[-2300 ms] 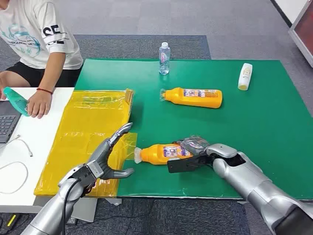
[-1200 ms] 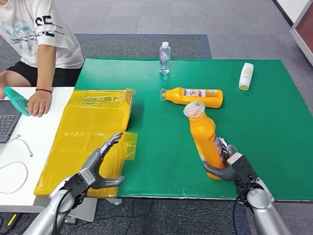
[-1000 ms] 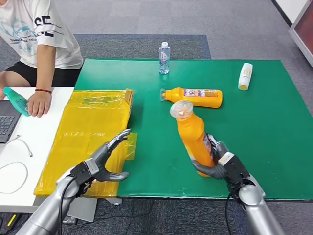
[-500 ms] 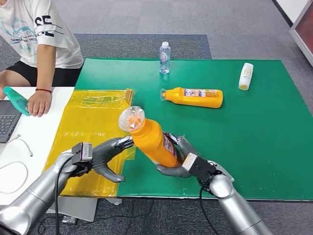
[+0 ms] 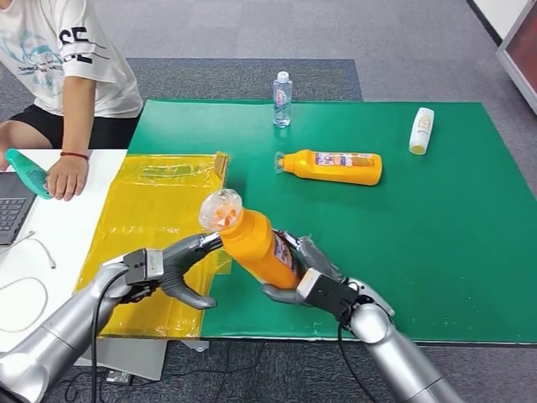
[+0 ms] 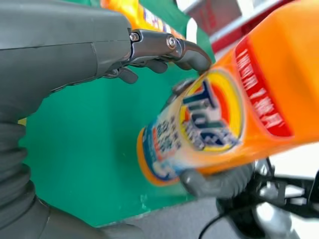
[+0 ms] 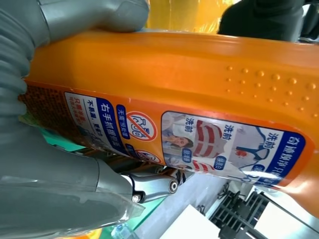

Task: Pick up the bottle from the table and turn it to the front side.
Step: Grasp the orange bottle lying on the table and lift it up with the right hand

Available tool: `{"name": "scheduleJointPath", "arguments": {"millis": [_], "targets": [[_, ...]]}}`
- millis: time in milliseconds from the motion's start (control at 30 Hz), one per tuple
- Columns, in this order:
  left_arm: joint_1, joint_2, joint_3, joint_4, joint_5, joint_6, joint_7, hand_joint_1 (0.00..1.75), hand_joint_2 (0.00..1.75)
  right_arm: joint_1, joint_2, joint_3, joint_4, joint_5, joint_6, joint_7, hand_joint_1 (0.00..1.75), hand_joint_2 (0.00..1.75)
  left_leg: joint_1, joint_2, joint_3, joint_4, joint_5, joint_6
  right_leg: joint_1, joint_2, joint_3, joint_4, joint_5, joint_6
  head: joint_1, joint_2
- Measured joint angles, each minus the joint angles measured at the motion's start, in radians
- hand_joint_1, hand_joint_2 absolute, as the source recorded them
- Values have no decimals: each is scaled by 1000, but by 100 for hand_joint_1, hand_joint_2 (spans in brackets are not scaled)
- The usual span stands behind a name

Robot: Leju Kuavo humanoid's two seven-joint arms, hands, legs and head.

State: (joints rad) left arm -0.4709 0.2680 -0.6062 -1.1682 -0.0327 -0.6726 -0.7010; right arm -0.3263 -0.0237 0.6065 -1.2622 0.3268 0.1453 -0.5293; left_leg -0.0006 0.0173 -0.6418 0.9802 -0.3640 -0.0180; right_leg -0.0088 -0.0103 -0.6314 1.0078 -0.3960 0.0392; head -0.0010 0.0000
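The bottle (image 5: 257, 243) is orange with a clear cap, and I see it held off the table in the lower middle of the head view, tilted with its cap toward the upper left. My right hand (image 5: 304, 273) grasps it around the lower body, thumb under it and fingers over the label. In the right wrist view the bottle (image 7: 180, 99) runs across the frame with a blue and white label facing the camera and the grey thumb pressed on its upper edge. In the left wrist view I see the round colourful front label of the bottle (image 6: 211, 119), blurred, with a finger of the right hand curled beneath it.

My left hand (image 5: 180, 269) sits just left of the bottle, fingers spread and holding nothing; its upper fingers (image 5: 205, 243) reach right up to the bottle's neck, and I cannot tell whether they touch it.

A green mat (image 5: 443, 235) covers the table. A second orange bottle (image 5: 332, 166) lies on its side above centre, a small clear water bottle (image 5: 282, 99) stands at the mat's top edge, and a white bottle (image 5: 420, 130) lies at upper right. A yellow plastic sheet (image 5: 152, 210) lies left of the mat. At upper left a person (image 5: 63, 50) rests a hand (image 5: 63, 178) on the white table beside a teal object (image 5: 25, 172)
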Motion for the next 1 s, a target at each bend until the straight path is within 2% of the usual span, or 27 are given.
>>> {"name": "scheduleJointPath", "arguments": {"millis": [267,367,700,867,1000], "targets": [[53,-16,38,-42,-69,236,-1,0,175,44,-6,0,0,7,-27,10,175,175,0,0,0,0,0,0,0,0,0,0,0,0,0,0],[90,-22,61,-86,-70,265,-1,0,175,64,-11,-5,0,16,-30,15,175,175,0,0,0,0,-1,0,0,0,0,0,0,0,0,0],[139,-37,98,-146,-50,252,-1,0,175,71,-15,-7,-2,30,-10,25,175,175,0,0,0,0,0,0,0,0,0,0,0,0,0,0],[142,-46,105,-156,-22,198,-1,0,175,65,-14,-2,-11,24,4,26,175,175,0,0,0,0,0,0,0,0,0,0,0,0,0,0],[143,-62,123,-166,23,106,-1,0,175,60,-12,1,-24,26,-2,28,175,175,0,0,0,0,0,0,0,0,0,0,0,0,0,0]]}}
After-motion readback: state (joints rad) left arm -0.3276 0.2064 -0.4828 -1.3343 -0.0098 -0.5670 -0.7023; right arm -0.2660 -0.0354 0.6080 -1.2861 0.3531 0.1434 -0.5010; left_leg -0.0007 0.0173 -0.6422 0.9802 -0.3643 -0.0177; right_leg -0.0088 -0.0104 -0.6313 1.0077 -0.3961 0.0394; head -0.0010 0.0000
